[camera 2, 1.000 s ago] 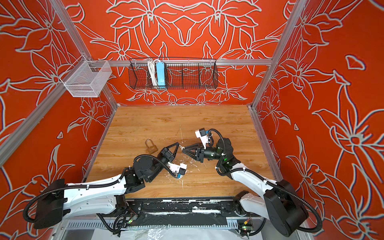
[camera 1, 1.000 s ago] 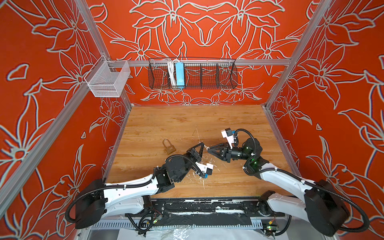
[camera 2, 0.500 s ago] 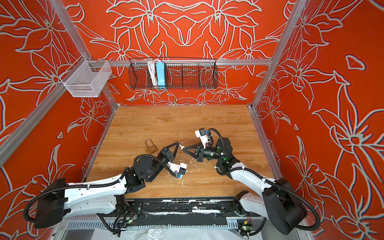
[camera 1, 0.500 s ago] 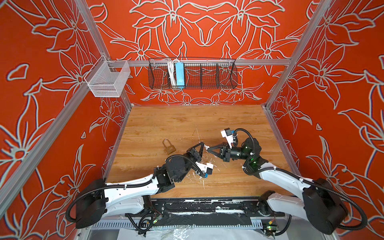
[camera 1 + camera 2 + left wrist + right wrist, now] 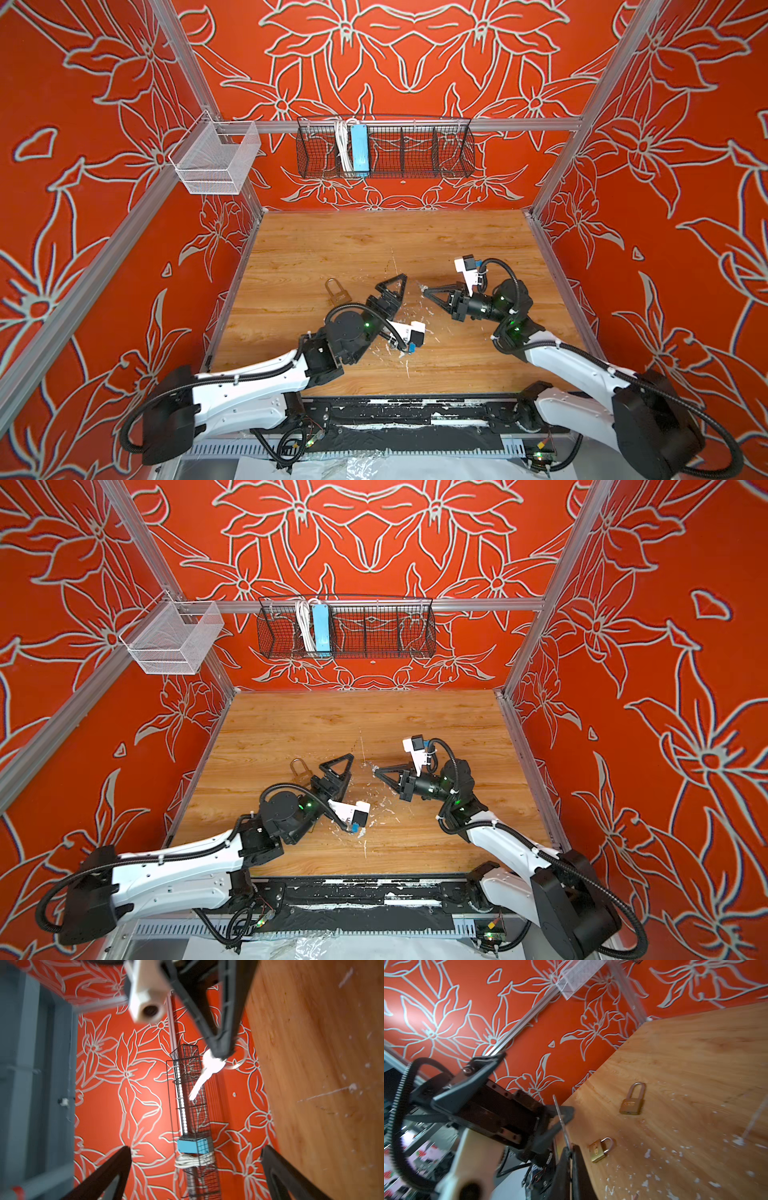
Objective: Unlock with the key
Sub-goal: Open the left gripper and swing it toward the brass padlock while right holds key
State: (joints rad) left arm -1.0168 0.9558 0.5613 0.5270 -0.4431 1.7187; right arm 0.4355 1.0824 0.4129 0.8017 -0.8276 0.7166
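The key [image 5: 207, 1068] is pinched in the right gripper [image 5: 220, 1051]; the left gripper [image 5: 196, 1150] is spread wide, empty. Next, the key must be aligned with the keyway of a padlock [image 5: 631, 1103].

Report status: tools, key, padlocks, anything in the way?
Left tool open, empty. Right tool shut on silver metal key. Long-shackle brass padlock and small brass padlock flat on wooden table, shackles look closed. Only left tool between key and locks.

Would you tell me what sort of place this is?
Probably a robot test cell: red floral panels on aluminium framing enclose a wooden tabletop, with the left arm and right arm mounted at its edge.
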